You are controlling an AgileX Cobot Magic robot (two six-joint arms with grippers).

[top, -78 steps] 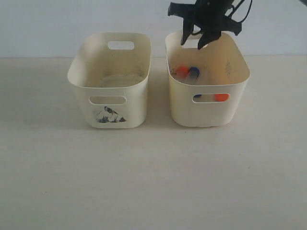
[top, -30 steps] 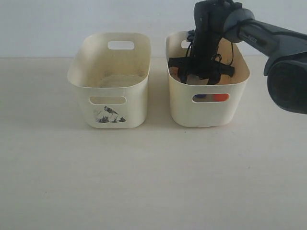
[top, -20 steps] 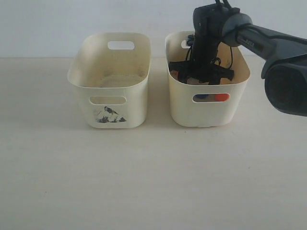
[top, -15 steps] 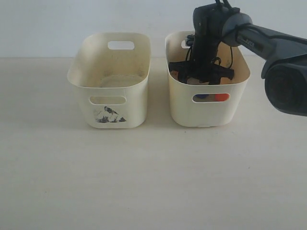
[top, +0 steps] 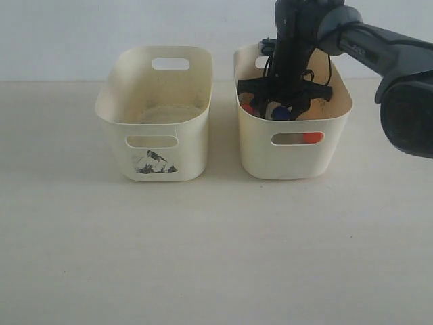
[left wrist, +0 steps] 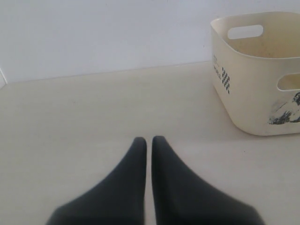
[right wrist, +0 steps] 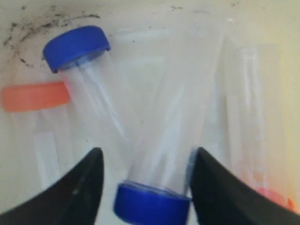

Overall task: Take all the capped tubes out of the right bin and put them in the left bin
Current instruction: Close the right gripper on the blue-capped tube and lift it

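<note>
My right gripper (top: 279, 107) is inside the plain right bin (top: 294, 161), near its rim. It is closing on a blue-capped tube (right wrist: 161, 140) that lies tilted between the fingers, its blue cap (top: 279, 114) showing at rim height. Under my right gripper (right wrist: 147, 152), on the bin floor, lie another blue-capped tube (right wrist: 75, 47), an orange-capped tube (right wrist: 35, 96) and a third tube (right wrist: 253, 108). An orange cap (top: 312, 137) shows through the handle slot. The left bin (top: 159, 145) with the bird print holds no tubes. My left gripper (left wrist: 146, 138) is shut and empty over the table, away from the left bin (left wrist: 243, 89).
The two bins stand side by side with a narrow gap between them. The right arm (top: 379, 51) reaches in from the right edge. A pale wall runs behind the bins. The left gripper does not show in the exterior view.
My right gripper has gone down into the right bin. The blue cap seen through the handle slot has gone from there and now shows between the fingers at the rim.
</note>
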